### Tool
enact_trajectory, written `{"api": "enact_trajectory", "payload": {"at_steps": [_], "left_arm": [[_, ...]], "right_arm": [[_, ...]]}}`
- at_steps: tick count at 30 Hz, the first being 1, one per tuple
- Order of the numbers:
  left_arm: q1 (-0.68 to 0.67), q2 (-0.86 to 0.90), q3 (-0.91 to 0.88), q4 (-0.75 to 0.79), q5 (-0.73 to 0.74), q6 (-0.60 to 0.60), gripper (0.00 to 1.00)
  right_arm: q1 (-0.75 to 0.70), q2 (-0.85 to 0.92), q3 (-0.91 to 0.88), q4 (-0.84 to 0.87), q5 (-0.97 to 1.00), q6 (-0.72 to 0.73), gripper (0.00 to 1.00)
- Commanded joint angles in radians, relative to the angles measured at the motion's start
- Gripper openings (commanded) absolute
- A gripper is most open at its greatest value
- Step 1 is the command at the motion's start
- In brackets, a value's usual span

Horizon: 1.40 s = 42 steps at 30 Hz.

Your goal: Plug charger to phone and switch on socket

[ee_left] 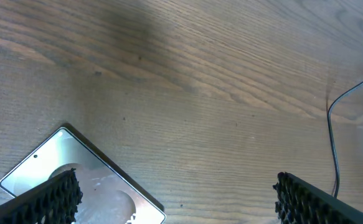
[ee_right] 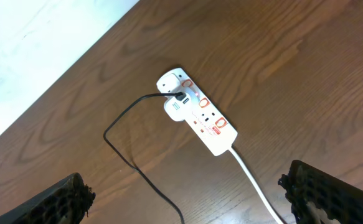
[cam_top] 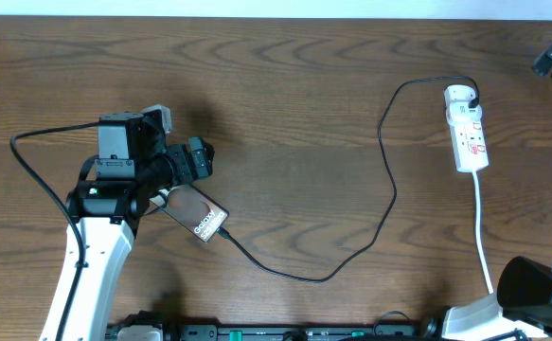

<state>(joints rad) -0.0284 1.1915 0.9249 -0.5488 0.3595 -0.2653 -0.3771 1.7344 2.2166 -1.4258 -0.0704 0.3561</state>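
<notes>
The phone (cam_top: 198,216) lies slantwise on the left of the dark wood-grain table (cam_top: 285,85). The charger (cam_top: 395,197) cable meets its near end, but I can't tell whether the tip is seated. The cable loops right to a round white adapter (cam_top: 459,94) on the socket (cam_top: 470,137) at far right, whose white cord (cam_top: 482,237) trails toward the near edge. A pale surface (ee_right: 32,43) borders the table's far edge. My left gripper (ee_left: 175,183) hangs spread wide over the phone, gripping nothing. The right gripper (ee_right: 184,182), equally wide, hovers empty above the socket.

left claw (ee_left: 178,202): jaws parted wide | right claw (ee_right: 193,199): jaws parted wide, raised
</notes>
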Motion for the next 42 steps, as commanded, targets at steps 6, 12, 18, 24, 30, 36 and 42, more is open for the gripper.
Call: {"api": "enact_trajectory", "payload": {"at_steps": [6, 12, 18, 24, 30, 36, 42], "left_arm": [[-0.002, -0.038, 0.012, -0.056, -0.022, 0.000, 0.98], [-0.041, -0.230, -0.066, -0.055, -0.274, 0.003, 0.97], [-0.073, -0.575, -0.365, 0.462, -0.401, 0.026, 0.98], [-0.073, -0.813, -0.650, 0.949, -0.329, 0.260, 0.97], [-0.060, -0.970, -0.741, 0.878, -0.209, 0.451, 0.98], [-0.005, -1.104, -0.834, 0.789, -0.210, 0.440, 0.98], [0.027, -1.189, -0.921, 0.759, -0.214, 0.382, 0.98]], "right_arm": [[0.005, 0.000, 0.001, -0.003, 0.012, 0.014, 0.99], [0.005, 0.000, 0.001, -0.004, 0.012, 0.014, 0.99], [0.005, 0.000, 0.001, -0.004, 0.012, 0.013, 0.99], [0.005, 0.000, 0.001, -0.004, 0.012, 0.013, 0.99], [0.005, 0.000, 0.001, -0.004, 0.012, 0.014, 0.99], [0.005, 0.000, 0.001, -0.003, 0.012, 0.014, 0.99], [0.005, 0.000, 0.001, -0.004, 0.012, 0.014, 0.99]]}}
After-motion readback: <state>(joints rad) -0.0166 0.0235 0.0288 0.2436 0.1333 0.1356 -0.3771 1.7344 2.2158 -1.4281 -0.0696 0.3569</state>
